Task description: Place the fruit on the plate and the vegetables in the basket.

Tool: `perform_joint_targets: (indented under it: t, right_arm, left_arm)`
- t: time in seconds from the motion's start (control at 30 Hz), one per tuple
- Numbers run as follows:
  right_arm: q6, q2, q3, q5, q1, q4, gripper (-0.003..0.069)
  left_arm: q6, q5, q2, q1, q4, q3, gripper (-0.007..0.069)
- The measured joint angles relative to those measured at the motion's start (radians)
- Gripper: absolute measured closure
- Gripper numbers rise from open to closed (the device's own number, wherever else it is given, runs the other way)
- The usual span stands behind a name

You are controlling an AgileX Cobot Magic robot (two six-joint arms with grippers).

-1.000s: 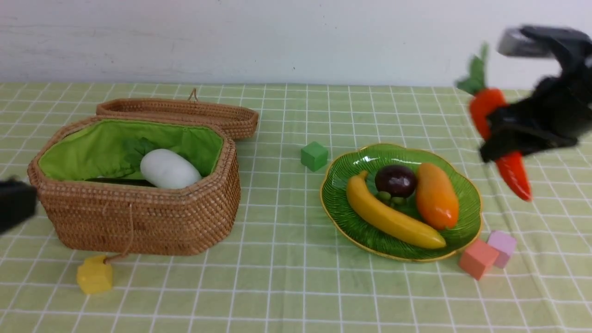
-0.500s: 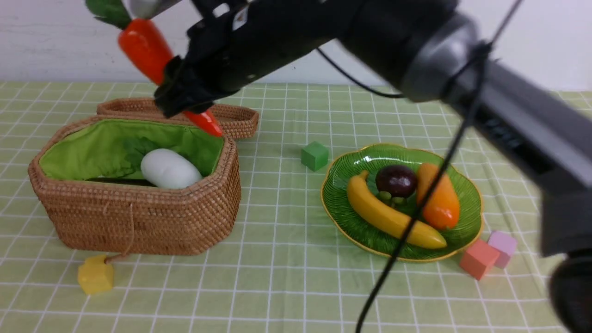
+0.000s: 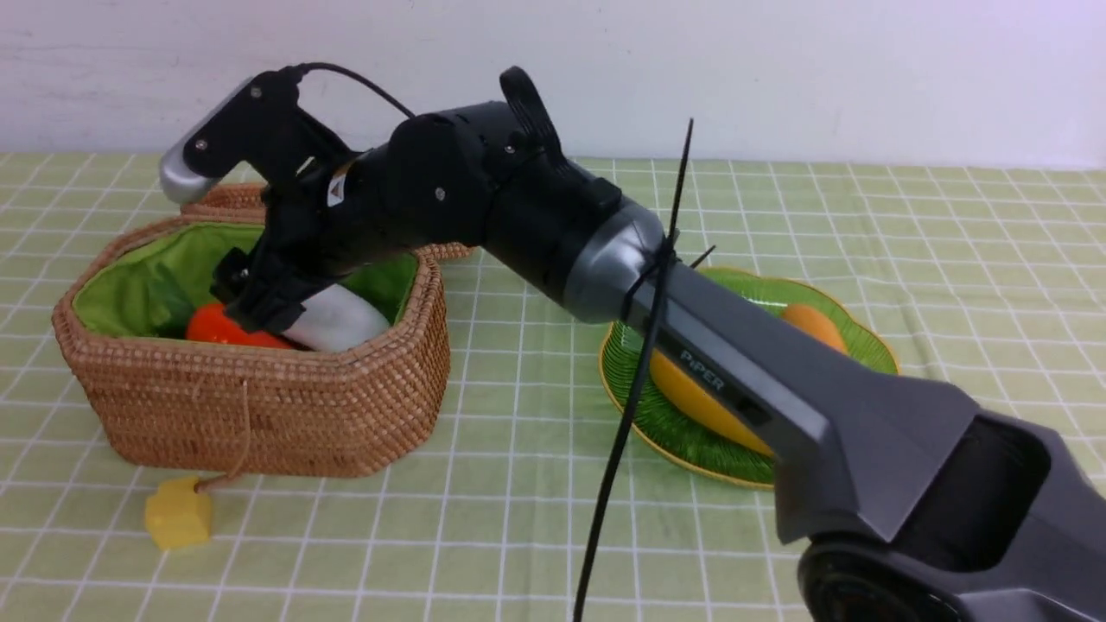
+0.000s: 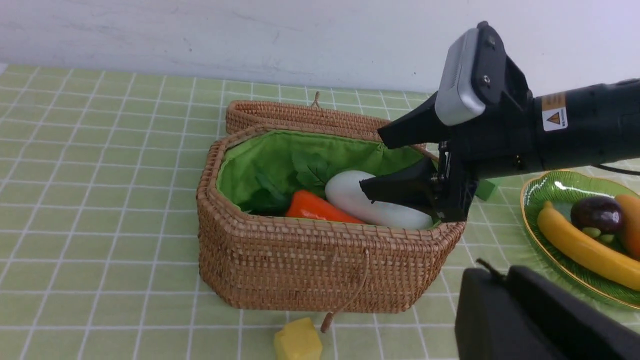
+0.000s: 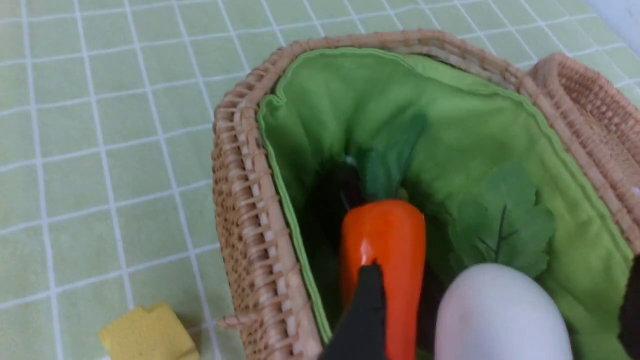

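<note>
The wicker basket (image 3: 259, 415) stands open at the left, its green lining showing. Inside lie the orange carrot (image 3: 220, 330) and the white radish (image 3: 341, 318), side by side. My right gripper (image 3: 251, 289) hangs just above them with its jaws open and nothing between them; one finger (image 5: 370, 300) rests over the carrot (image 5: 385, 240). On the green plate (image 4: 530, 200) lie the banana (image 4: 575, 245), the mangosteen (image 4: 597, 214) and the mango (image 4: 631, 220). My left gripper (image 4: 500, 272) is shut, high above the table, holding nothing.
The basket's woven lid (image 3: 216, 197) lies folded back behind it. A yellow foam cube (image 3: 177, 516) sits on the checked cloth in front of the basket. My right arm reaches across the plate (image 3: 864, 345) and hides much of it in the front view.
My right arm swung from the far right across to the basket with the carrot. Its jaws have opened, and the carrot now lies in the basket beside the radish.
</note>
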Motion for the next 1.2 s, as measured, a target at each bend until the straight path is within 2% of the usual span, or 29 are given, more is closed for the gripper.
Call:
perform_joint_targets:
  t: [0.07, 0.17, 0.2, 0.3, 0.37, 0.57, 0.6, 0.63, 0.67, 0.73, 0.77, 0.8, 0.83, 0.87, 0.9, 0.93, 1.03, 1.2]
  right_arm:
    - [0.037, -0.029, 0.0, 0.063, 0.0, -0.035, -0.0009]
    - [0.084, -0.082, 0.0, 0.156, 0.0, -0.072, 0.0021]
    - [0.13, -0.139, 0.0, 0.254, 0.0, -0.097, 0.0074]
    - [0.191, -0.21, -0.003, 0.373, 0.0, -0.13, 0.0155]
    - [0.247, -0.288, -0.007, 0.466, 0.0, -0.181, 0.0279]
    - [0.336, -0.534, 0.155, 0.494, 0.0, -0.287, 0.062]
    - [0.341, -0.545, 0.166, 0.495, 0.0, -0.295, 0.0629]
    - [0.385, -0.66, 0.294, 0.495, 0.0, -0.323, 0.067]
    - [0.389, -0.689, 0.308, 0.495, 0.0, -0.326, 0.0673]
    - [0.451, -0.888, 0.524, 0.495, 0.0, -0.349, 0.0678]
    - [0.458, -0.904, 0.543, 0.495, 0.0, -0.35, 0.0678]
    - [0.511, -1.051, 0.716, 0.494, 0.0, -0.352, 0.0678]
    - [0.519, -1.051, 0.736, 0.494, 0.0, -0.352, 0.0678]
    - [0.589, -1.197, 0.904, 0.494, 0.0, -0.349, 0.0674]
    - [0.599, -1.213, 0.926, 0.494, 0.0, -0.349, 0.0673]
    - [0.692, -1.355, 1.124, 0.494, 0.001, -0.346, 0.0668]
    - [0.841, -1.568, 1.41, 0.498, 0.001, -0.347, 0.0665]
    - [1.009, -1.853, 1.692, 0.503, 0.001, -0.349, 0.0664]
  left_arm:
    - [0.001, 0.0, 0.0, 0.0, -0.008, 0.0, 0.0585]
    - [0.004, 0.0, 0.0, 0.0, -0.015, 0.0, 0.0585]
    - [0.012, -0.001, 0.0, 0.0, -0.022, 0.0, 0.0585]
    - [0.034, -0.016, 0.0, 0.0, -0.035, 0.0, 0.0585]
    - [0.078, -0.051, 0.0, -0.001, -0.07, 0.0, 0.0594]
    - [0.21, -0.122, -0.002, -0.001, -0.192, 0.0, 0.0637]
    - [0.218, -0.126, -0.004, -0.001, -0.201, 0.0, 0.0637]
    - [0.252, -0.157, -0.022, -0.001, -0.25, 0.009, 0.0637]
    - [0.255, -0.157, -0.026, -0.001, -0.25, 0.011, 0.0637]
    - [0.295, -0.235, -0.104, -0.001, -0.32, 0.068, 0.0637]
    - [0.297, -0.241, -0.104, -0.001, -0.325, 0.068, 0.0637]
    - [0.307, -0.286, -0.169, -0.001, -0.356, 0.125, 0.0637]
    - [0.307, -0.297, -0.177, -0.001, -0.363, 0.132, 0.0637]
    - [0.307, -0.336, -0.235, -0.001, -0.379, 0.192, 0.0637]
    - [0.307, -0.347, -0.248, -0.001, -0.382, 0.208, 0.0637]
    - [0.307, -0.405, -0.297, -0.001, -0.392, 0.274, 0.0637]
    - [0.307, -0.502, -0.355, -0.001, -0.398, 0.391, 0.0637]
    - [0.307, -0.636, -0.381, -0.001, -0.398, 0.504, 0.0637]
